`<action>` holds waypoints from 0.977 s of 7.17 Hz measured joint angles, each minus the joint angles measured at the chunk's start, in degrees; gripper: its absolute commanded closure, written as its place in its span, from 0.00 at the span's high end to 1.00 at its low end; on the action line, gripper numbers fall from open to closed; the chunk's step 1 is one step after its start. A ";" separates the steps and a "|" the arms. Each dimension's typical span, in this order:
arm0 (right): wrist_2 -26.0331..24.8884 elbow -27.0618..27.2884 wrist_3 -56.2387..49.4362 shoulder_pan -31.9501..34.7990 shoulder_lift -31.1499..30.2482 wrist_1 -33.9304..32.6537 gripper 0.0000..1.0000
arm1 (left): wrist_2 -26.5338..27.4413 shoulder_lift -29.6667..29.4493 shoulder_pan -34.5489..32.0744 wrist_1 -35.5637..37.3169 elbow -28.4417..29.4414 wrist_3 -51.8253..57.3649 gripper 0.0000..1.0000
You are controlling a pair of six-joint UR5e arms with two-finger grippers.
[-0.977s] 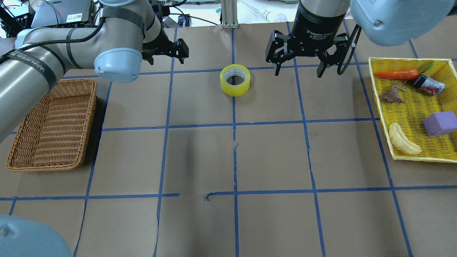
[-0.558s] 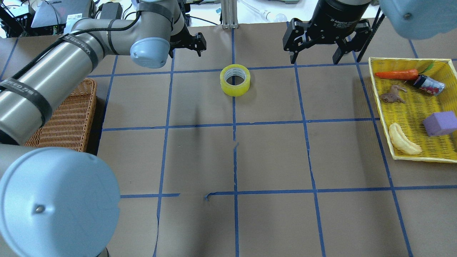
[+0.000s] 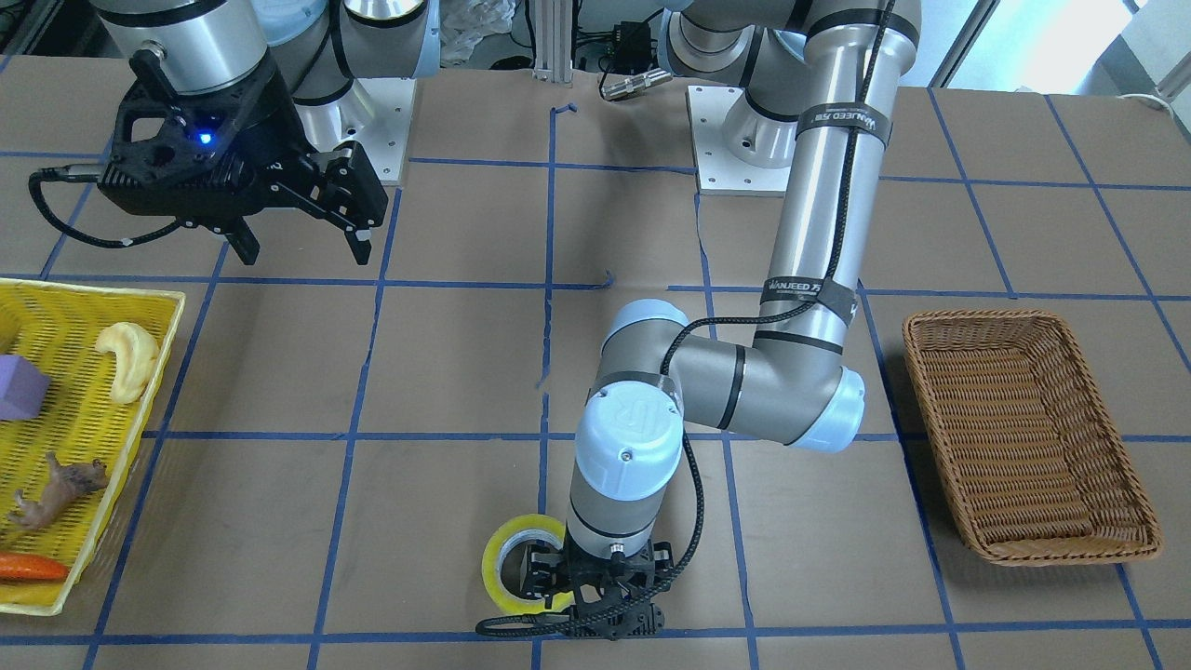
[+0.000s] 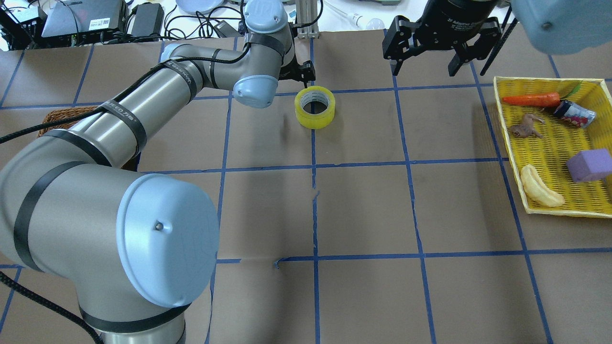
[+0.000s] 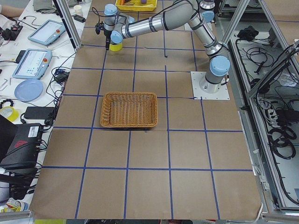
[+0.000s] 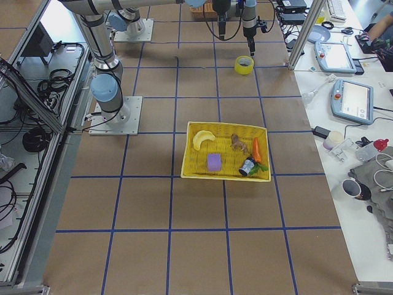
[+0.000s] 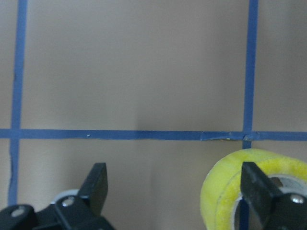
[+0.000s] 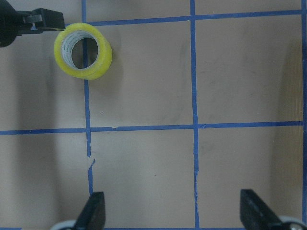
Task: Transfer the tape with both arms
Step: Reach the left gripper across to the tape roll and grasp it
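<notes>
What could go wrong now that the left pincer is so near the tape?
1. In the left wrist view one finger of the open left pincer is over the tape, the other far beside it; if that finger lands on the rim, the roll may tilt or slide.
2. The right pincer hangs open well away, so the handover likely needs a long carry; a hold on one wall might slip.

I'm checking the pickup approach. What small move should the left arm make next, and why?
Probably lower the left gripper straight down. Its fingers are open, one over the core of the tape and the other outside the roll, so the wall lies between them, but nothing is gripped yet.
</notes>
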 measured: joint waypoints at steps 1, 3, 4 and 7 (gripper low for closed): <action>0.01 0.00 -0.01 0.02 0.00 -0.02 1.00 | -0.07 -0.06 -0.72 -0.04 -0.48 0.03 0.33; 0.02 0.01 -0.01 0.03 0.00 -0.03 1.00 | -0.50 0.28 -1.16 0.42 -3.46 0.33 0.00; 0.02 0.00 0.04 0.03 0.00 -0.03 1.00 | -0.60 0.66 -1.16 0.60 -5.04 0.87 0.00; 0.02 0.00 0.08 0.04 -0.01 -0.03 1.00 | -4.29 3.33 1.02 0.30 -6.02 2.09 0.00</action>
